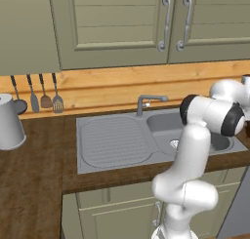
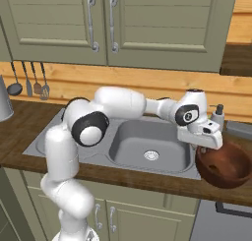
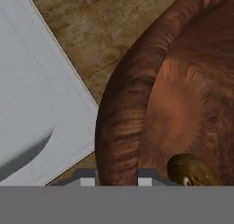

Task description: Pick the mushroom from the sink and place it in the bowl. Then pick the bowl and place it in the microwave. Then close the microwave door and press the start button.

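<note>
In the hand view the gripper (image 3: 113, 176) straddles the near rim of the bowl (image 3: 183, 99), one fingertip outside the wall, one inside; its jaws are closed on that rim. The mushroom (image 3: 188, 170) lies just beside the inner fingertip, inside the bowl: a small, rounded, olive-brown lump with pale specks. The bowl is deep, reddish-brown and wood-grained, standing on the wooden counter (image 2: 231, 193) just right of the sink (image 2: 147, 141), whose basin shows a round drain ring (image 2: 151, 155).
</note>
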Controlling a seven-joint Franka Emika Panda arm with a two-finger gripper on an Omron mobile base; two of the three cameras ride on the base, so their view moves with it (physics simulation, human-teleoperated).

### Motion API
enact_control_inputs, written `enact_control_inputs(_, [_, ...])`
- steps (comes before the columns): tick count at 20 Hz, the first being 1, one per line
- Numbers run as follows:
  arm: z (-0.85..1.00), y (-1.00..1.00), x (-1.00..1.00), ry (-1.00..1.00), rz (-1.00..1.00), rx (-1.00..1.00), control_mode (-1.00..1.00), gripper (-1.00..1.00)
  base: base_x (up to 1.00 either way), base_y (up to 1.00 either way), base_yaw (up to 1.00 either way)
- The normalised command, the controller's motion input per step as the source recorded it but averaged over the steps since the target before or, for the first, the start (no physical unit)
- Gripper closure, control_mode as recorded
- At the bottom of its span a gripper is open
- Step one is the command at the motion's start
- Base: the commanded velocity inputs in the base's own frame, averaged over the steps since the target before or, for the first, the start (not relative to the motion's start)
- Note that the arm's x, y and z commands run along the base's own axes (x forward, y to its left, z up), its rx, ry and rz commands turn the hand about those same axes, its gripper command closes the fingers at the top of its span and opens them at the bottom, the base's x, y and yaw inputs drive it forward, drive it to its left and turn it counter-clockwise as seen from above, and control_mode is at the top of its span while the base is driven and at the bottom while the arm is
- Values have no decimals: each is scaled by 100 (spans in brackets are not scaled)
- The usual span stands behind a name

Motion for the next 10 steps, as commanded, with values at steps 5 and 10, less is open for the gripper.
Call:
enact_control_inputs(5, [55,65,-42,-4,26,0,-100,100,0,0,0])
enact_control_inputs(10, [57,79,-37,0,24,0,-100,100,0,0,0])
